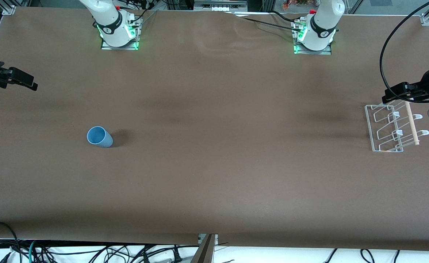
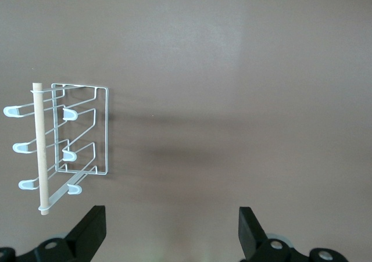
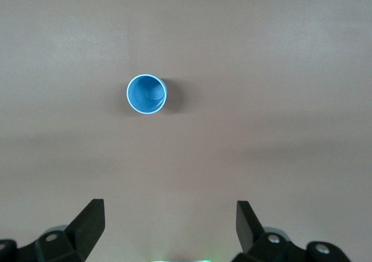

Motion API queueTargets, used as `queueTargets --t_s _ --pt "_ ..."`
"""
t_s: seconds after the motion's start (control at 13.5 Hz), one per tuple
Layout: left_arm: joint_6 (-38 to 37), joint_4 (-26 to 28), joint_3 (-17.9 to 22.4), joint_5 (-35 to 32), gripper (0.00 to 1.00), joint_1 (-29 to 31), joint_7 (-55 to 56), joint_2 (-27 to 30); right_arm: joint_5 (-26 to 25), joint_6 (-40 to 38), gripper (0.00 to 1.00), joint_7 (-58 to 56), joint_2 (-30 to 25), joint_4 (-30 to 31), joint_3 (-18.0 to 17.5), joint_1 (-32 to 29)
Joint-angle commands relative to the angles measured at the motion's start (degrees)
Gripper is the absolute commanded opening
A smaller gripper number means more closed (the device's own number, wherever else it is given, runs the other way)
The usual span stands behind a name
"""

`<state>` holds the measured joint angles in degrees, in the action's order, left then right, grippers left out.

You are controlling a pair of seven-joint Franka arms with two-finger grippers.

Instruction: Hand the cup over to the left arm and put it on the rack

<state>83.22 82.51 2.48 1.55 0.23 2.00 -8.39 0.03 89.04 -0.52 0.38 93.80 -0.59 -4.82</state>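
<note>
The light-blue cup stands upright on the brown table toward the right arm's end, its mouth facing up; the right wrist view looks down into the cup. My right gripper hangs open and empty above the table edge at that end, apart from the cup; in its own view the right gripper has nothing between its fingers. The white wire rack with a pale wooden rod sits toward the left arm's end. My left gripper hovers open and empty beside the rack; the left gripper shows wide-spread fingers.
Both arm bases stand on the table, farthest from the front camera. A black cable loops above the rack. Brown tabletop stretches between cup and rack. Cables lie below the table's near edge.
</note>
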Motion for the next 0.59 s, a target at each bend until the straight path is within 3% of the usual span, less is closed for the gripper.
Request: queueTargets --t_s 0.0,0.52 --pt "-0.7 -1.3 -0.2 1.2 1.0 0.4 0.7 -0.5 -1.3 -0.7 1.0 0.3 -0.7 0.1 -0.2 -0.2" --pt "-0.7 -1.3 -0.2 1.4 1.0 0.3 0.8 -0.5 -1.4 -1.2 1.0 0.0 -0.6 0.0 -0.1 -0.2"
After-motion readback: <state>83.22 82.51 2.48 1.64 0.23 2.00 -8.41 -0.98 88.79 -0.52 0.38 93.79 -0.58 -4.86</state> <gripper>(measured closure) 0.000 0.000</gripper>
